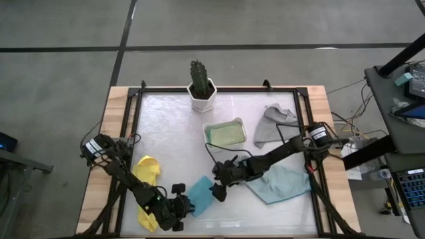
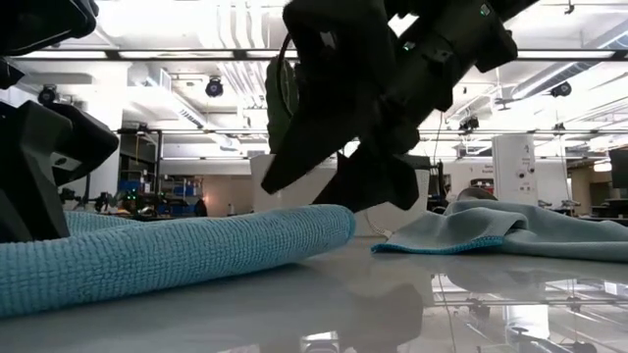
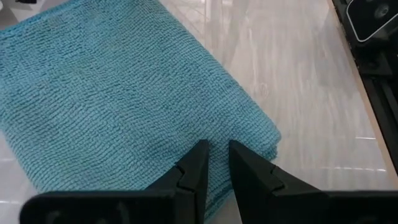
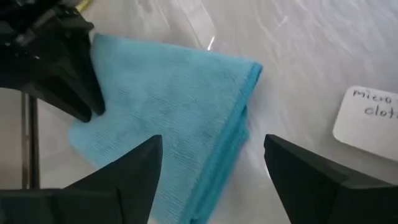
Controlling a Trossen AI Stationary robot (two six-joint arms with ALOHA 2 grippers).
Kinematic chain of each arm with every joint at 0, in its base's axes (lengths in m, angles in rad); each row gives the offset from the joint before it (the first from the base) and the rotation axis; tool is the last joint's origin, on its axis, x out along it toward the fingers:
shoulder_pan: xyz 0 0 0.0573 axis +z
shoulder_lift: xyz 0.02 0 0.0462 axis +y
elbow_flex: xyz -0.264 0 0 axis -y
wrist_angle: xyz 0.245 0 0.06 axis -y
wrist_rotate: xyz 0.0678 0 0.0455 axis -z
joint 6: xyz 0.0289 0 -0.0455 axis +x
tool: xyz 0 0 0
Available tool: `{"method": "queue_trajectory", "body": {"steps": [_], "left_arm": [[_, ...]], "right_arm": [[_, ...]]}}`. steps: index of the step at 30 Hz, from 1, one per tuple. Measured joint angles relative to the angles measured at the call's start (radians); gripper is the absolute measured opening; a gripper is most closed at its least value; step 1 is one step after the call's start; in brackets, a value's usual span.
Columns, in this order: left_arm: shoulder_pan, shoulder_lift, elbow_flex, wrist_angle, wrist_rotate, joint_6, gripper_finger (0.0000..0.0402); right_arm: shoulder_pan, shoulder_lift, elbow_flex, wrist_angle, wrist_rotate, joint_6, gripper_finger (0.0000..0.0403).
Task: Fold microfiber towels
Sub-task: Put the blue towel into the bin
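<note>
A bright blue towel lies folded flat on the table near its front edge, its layered edges showing. My left gripper reaches it from the near left and is shut on its near-left edge. My right gripper hangs open just above the towel's right corner, touching nothing. A yellow towel lies under my left arm. A pale teal towel lies spread under my right arm, and a grey one lies crumpled at the far right. A green towel lies in the white tray. My left gripper has its two nearly shut fingertips on the blue towel close to its near-left edge. The fingers slant down from the table's near left. Whether cloth sits between the tips, the fingers hide. The towel lies flat on the table.
A potted cactus stands at the far middle, with the white tray just in front of it. A white label card lies beside the blue towel. A black frame rail borders the glossy table top.
</note>
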Motion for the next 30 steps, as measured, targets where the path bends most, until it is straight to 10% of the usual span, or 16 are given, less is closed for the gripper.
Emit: {"method": "queue_trajectory", "body": {"steps": [20, 30], "left_arm": [[-0.002, 0.000, -0.013, 0.007, 0.000, 0.000, 0.0051], [-0.003, 0.000, -0.013, 0.008, 0.000, 0.000, 0.0051]], "right_arm": [[0.000, 0.156, 0.085, 0.257, -0.237, -0.063, 0.0249], [-0.002, 0.154, 0.105, 0.270, -0.229, -0.055, 0.0104]]}}
